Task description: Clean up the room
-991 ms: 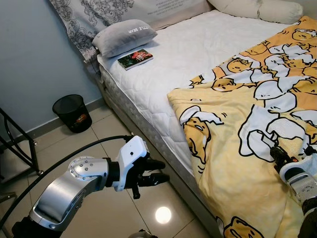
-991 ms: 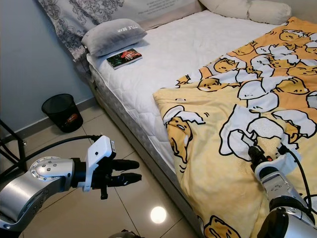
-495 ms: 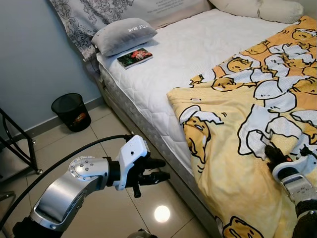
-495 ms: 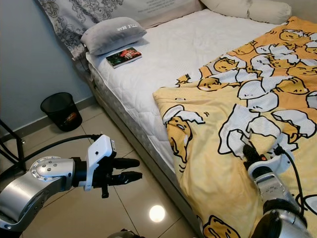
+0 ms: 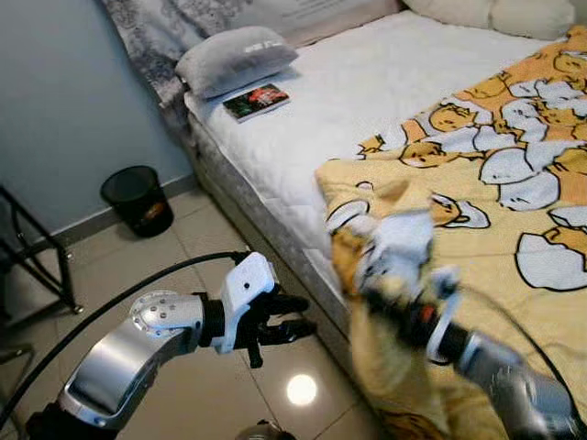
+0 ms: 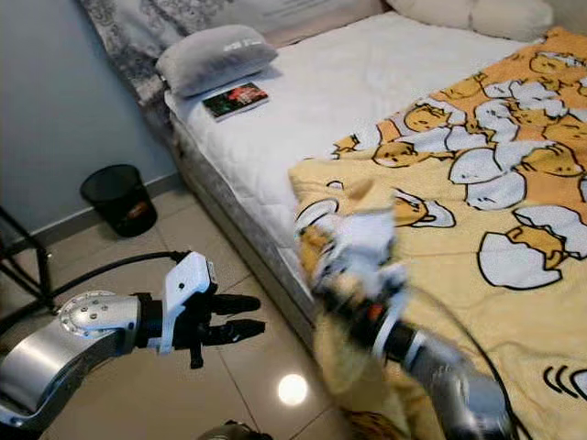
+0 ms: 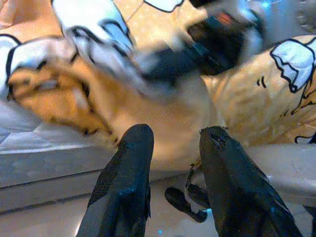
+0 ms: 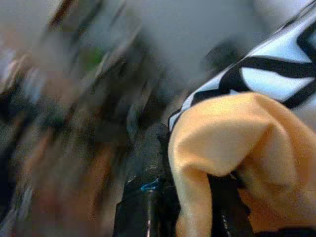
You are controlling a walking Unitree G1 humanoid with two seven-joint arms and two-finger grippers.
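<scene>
The robot is making the bed. The right pincer (image 5: pixel 404 307) grips a bunched fold of the yellow blanket (image 5: pixel 514 183), which lies on the bed (image 5: pixel 367 82) and hangs over its near edge. Next, I think, it must pull the fold flat. The left pincer (image 5: pixel 298 316) hovers over the floor, slightly apart and empty. The right arm is blurred.

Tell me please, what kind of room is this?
Most likely a bedroom in a home: a bed with a white mattress, a grey pillow and a yellow cartoon blanket. A small black bin stands on the tiled floor beside it.
</scene>
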